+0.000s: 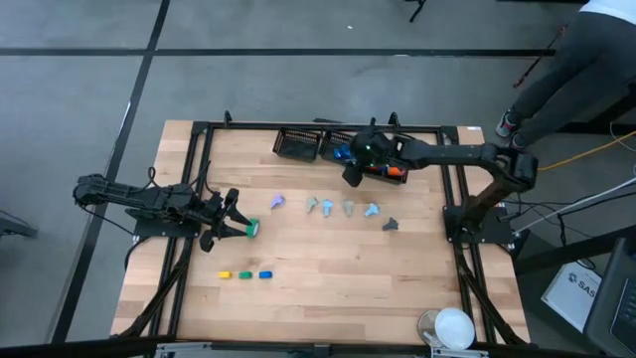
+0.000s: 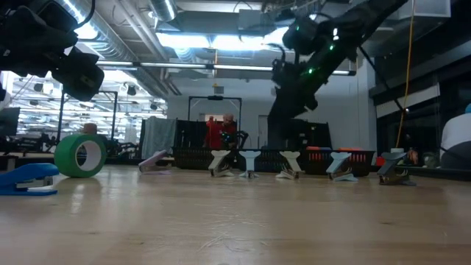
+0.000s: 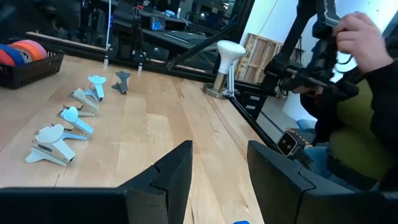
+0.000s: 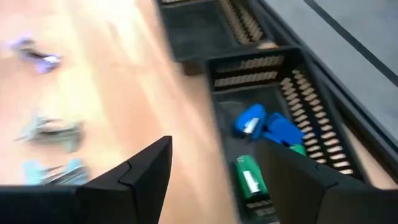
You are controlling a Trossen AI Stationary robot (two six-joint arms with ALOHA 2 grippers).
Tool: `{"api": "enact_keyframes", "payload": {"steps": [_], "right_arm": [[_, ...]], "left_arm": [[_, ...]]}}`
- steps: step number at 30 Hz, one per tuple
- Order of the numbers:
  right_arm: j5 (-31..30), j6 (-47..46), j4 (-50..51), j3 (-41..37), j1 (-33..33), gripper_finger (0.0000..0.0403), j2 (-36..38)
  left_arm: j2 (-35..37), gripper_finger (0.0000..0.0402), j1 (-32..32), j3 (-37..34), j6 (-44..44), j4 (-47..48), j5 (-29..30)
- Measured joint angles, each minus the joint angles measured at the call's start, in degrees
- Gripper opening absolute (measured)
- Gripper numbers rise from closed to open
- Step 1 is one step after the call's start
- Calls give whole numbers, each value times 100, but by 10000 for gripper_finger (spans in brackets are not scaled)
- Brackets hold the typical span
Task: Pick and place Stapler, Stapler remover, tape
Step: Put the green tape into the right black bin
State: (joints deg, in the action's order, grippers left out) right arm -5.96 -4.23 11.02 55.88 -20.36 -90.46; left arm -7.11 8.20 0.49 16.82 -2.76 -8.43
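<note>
My right gripper (image 4: 214,149) hangs open over a black basket (image 4: 311,93) at the table's far edge, with nothing between its fingers. Two blue staplers (image 4: 252,121) and a green stapler (image 4: 249,180) lie in that basket. A row of pastel stapler removers (image 1: 328,207) stands across the table's middle. A green tape roll (image 2: 81,154) stands on its edge on the table, just in front of my open left gripper (image 1: 234,214), which is level above the table and apart from the roll. Yellow, green and blue small staplers (image 1: 244,274) lie near the front edge.
A second, empty basket (image 1: 296,144) sits left of the first. Orange and red tape rolls (image 3: 25,53) lie in a basket. A dark remover (image 1: 391,225) ends the row. A white cup-like thing (image 1: 454,326) stands at the front right corner. A person (image 1: 576,70) is beyond the table's right side.
</note>
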Motion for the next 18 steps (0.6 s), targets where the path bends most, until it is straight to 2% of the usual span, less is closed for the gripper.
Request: {"api": "enact_keyframes", "payload": {"steps": [5,18], "right_arm": [[0,38,149,0,494,230,225],[4,270,60,0,1557,228,230]], "left_arm": [[0,150,1,1,0,0,0],[0,150,0,0,0,0,0]]}}
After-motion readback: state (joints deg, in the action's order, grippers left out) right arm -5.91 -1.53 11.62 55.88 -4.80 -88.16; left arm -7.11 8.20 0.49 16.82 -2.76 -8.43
